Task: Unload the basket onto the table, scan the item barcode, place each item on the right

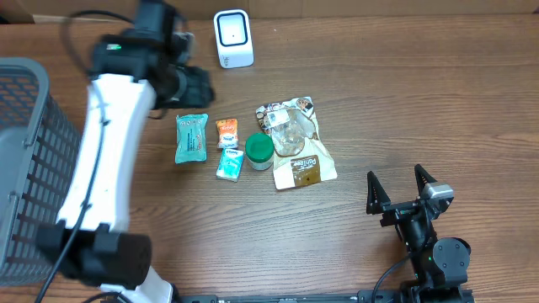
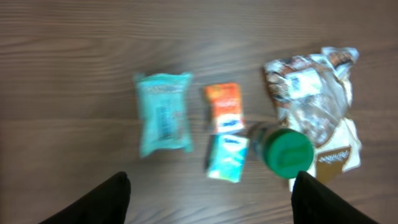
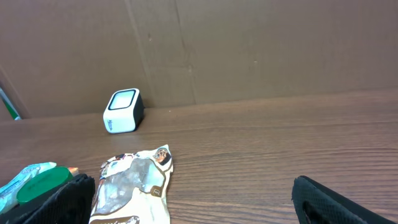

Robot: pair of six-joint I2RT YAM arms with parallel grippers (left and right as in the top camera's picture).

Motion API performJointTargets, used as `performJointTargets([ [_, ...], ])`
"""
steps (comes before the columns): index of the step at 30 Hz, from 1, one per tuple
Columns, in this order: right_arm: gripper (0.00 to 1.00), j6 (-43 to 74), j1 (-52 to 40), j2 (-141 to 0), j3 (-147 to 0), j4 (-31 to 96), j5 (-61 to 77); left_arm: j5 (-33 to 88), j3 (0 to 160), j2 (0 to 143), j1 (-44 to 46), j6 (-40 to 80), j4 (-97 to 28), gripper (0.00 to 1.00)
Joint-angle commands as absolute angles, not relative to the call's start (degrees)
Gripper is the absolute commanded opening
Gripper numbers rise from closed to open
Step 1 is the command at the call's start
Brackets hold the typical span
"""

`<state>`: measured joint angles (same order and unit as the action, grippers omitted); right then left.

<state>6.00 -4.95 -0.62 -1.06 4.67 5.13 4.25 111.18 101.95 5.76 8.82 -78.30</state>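
Several items lie mid-table: a teal packet point(image 1: 191, 137), an orange packet point(image 1: 226, 132), a small blue-teal packet point(image 1: 229, 163), a green-lidded jar point(image 1: 258, 151) and a clear-and-brown bag point(image 1: 295, 139). The white barcode scanner point(image 1: 233, 38) stands at the back edge. My left gripper point(image 1: 189, 84) hangs above the table, behind and left of the items. In its wrist view the left gripper point(image 2: 211, 199) is open and holds nothing, with the teal packet point(image 2: 163, 112) and the jar point(image 2: 286, 151) below it. My right gripper point(image 1: 398, 187) rests open at the front right, empty.
A grey mesh basket point(image 1: 21, 168) stands at the left edge. A brown cardboard wall runs behind the scanner point(image 3: 122, 111). Bare wood stretches between the bag point(image 3: 134, 183) and my right gripper point(image 3: 199, 205).
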Motion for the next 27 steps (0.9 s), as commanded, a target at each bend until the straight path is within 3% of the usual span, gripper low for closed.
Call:
performJointTargets([
  [1,1.00,6.1,-5.1,-0.2,-0.4,4.4,5.0,-0.3,114.3,98.0,0.5,7.6,-81.3,0.69],
  [9,1.00,6.1,-5.1,-0.2,-0.4,4.4,5.0,-0.2,114.2,97.0,-7.8,3.6,-84.9,0.71],
  [18,1.00,6.1,-5.1,-0.2,-0.4,4.4,5.0,0.0,114.1,97.0,-9.6,-1.6,-85.9,0.89],
  [27,1.00,6.1,-5.1,-0.2,-0.4,4.4,5.0,5.7,114.1,97.0,-13.5,-4.5,-85.0,0.95],
])
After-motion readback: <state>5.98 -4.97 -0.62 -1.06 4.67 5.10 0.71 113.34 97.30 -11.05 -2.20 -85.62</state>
